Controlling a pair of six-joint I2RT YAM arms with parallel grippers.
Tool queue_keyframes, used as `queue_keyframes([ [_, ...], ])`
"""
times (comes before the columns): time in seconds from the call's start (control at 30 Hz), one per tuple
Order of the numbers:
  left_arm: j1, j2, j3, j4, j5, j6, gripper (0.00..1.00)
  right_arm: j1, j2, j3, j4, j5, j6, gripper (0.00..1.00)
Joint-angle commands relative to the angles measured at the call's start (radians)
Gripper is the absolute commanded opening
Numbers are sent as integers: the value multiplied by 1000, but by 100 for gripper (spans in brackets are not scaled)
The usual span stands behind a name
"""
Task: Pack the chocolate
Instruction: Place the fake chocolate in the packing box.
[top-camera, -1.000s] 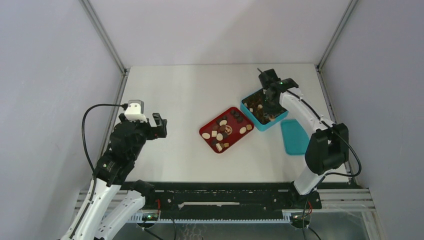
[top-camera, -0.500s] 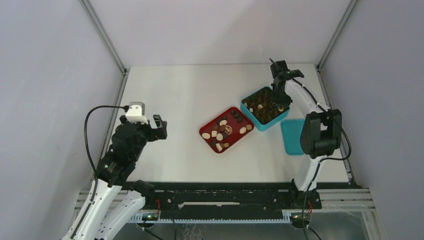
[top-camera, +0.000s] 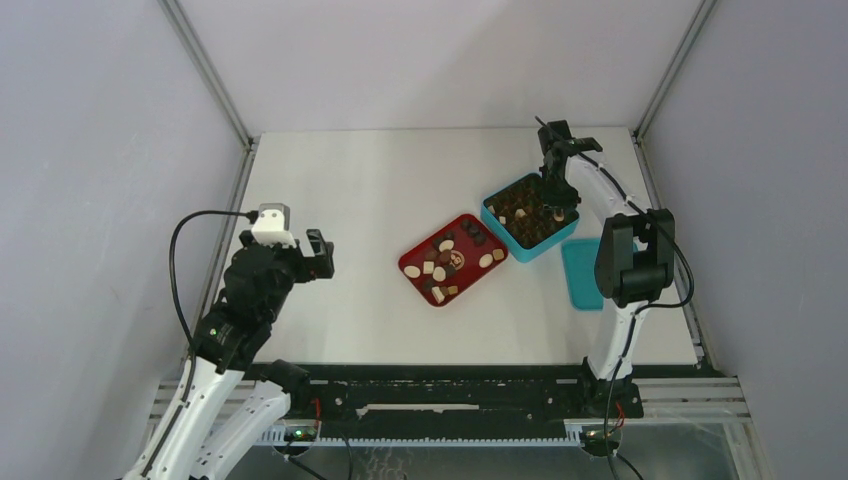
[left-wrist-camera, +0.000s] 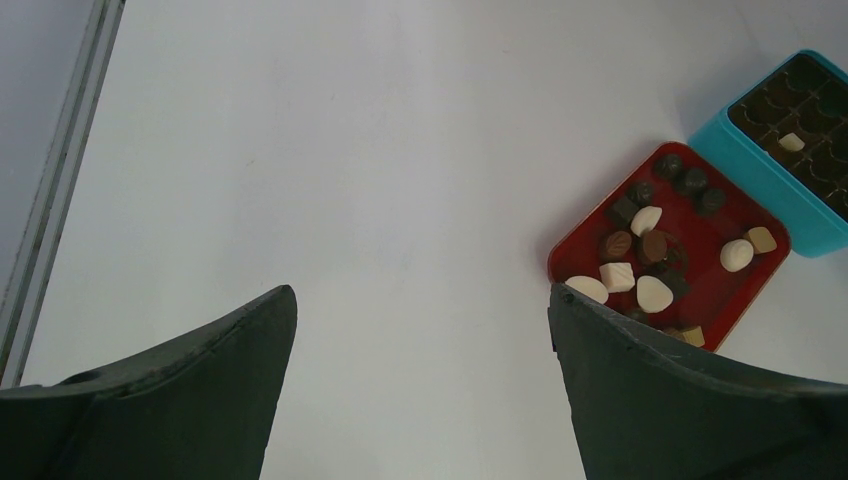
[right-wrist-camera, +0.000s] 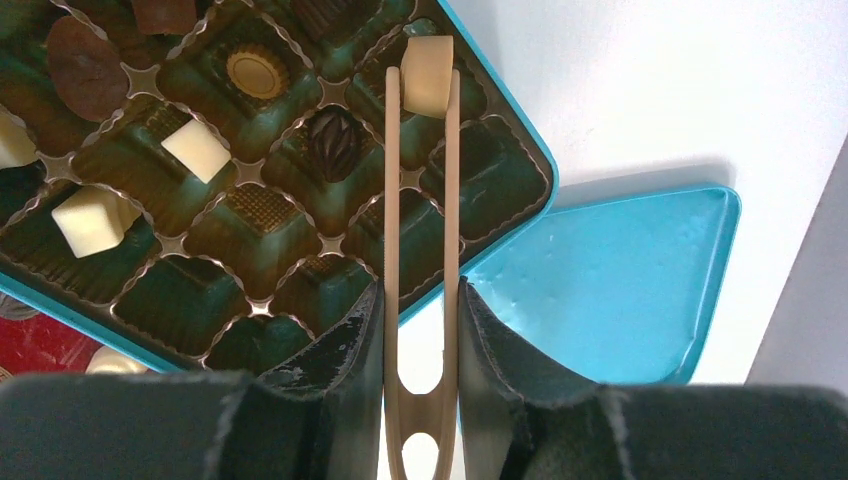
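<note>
Loose chocolate (top-camera: 440, 265) (left-wrist-camera: 650, 245), in dark, tan and cream pieces, lies in the red tray (top-camera: 405, 268) (left-wrist-camera: 700, 272) at mid-table. More pieces (right-wrist-camera: 196, 150) sit in cells of the teal box (top-camera: 490, 215) (right-wrist-camera: 100, 322). My right gripper (top-camera: 553, 180) (right-wrist-camera: 420, 290) is shut on the wooden tongs (right-wrist-camera: 392, 180). The tong tips pinch a cream piece (right-wrist-camera: 428, 75) over a cell at the box's far right corner. My left gripper (top-camera: 318, 252) (left-wrist-camera: 420, 300) hovers open and empty over bare table, left of the tray.
The teal lid (top-camera: 588, 273) (right-wrist-camera: 610, 290) lies flat on the table just right of the box. Grey enclosure walls and metal rails border the white table on three sides.
The right arm has moved its gripper and tongs slightly toward the box's far right corner, elbow moving left. The left arm has not moved.
</note>
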Motion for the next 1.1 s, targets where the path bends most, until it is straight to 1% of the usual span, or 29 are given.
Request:
queue_keyframes([
  [0.0,7,5,-19,46,-2,25,100,-7,-14,31,5,3,-12,27],
  [0.13,7,5,-21,47,-2,25,100,-8,-20,28,4,-3,-6,36],
  [0.37,8,8,-21,49,0,24,100,-7,-46,4,9,-11,-5,42],
  [0.57,10,14,-24,48,1,23,100,9,-101,-17,5,-26,-5,40],
  [0.77,18,22,-23,51,5,21,100,61,-183,-62,-3,-62,-7,39],
  [1.07,40,39,-21,52,10,14,100,187,-328,-170,-6,-142,8,38],
])
